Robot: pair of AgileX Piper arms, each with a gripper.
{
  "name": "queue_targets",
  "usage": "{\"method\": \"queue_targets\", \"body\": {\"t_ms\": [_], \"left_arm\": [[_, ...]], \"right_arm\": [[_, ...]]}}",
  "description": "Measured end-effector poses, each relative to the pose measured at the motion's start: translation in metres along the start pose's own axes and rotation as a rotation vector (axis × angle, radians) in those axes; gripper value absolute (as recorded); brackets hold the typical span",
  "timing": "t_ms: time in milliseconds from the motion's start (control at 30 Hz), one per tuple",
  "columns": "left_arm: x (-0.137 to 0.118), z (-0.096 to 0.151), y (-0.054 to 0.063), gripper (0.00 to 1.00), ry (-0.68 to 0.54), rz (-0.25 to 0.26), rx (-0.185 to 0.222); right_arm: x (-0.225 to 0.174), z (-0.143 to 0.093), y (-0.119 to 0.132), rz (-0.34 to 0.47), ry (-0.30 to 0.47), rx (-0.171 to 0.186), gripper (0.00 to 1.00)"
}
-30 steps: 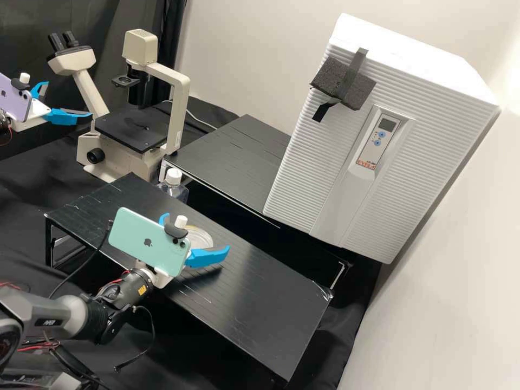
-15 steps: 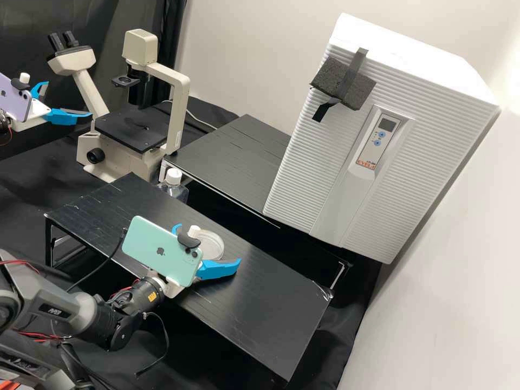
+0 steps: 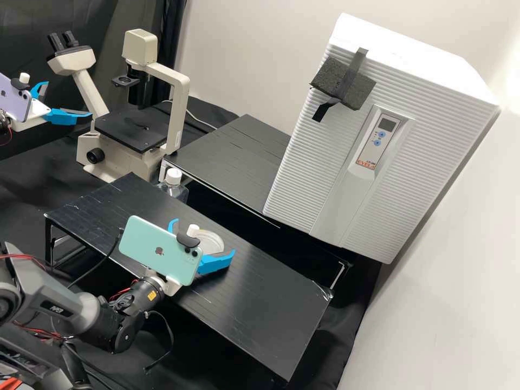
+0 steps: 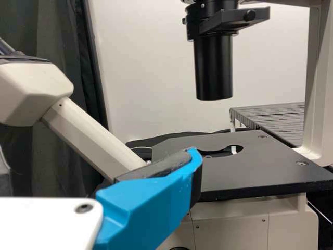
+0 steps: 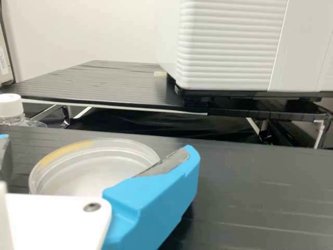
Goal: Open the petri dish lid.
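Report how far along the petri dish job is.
Looks done: the right gripper is at the petri dish, which sits flat on the black stand.
In hand: closing on the lid, it seems; that gripper is shut, with a finger to either side of the dish.
Left: likely lifting the lid. I can't tell whether the lid is loose. The left gripper is open by the microscope.

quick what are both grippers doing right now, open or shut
Left gripper: open, holding nothing.
Right gripper: shut, the petri dish seen between its fingers; whether they touch it, I can't tell.
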Motion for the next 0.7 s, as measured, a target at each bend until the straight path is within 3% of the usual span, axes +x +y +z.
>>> {"method": "queue_targets", "body": {"t_ms": [700], "left_arm": [[0.0000, 0.0000, 0.0000, 1.00, 0.000, 0.000, 0.000]], "right_arm": [[0.0078, 0.0014, -0.0066, -0.015, 0.043, 0.037, 0.00]]}}
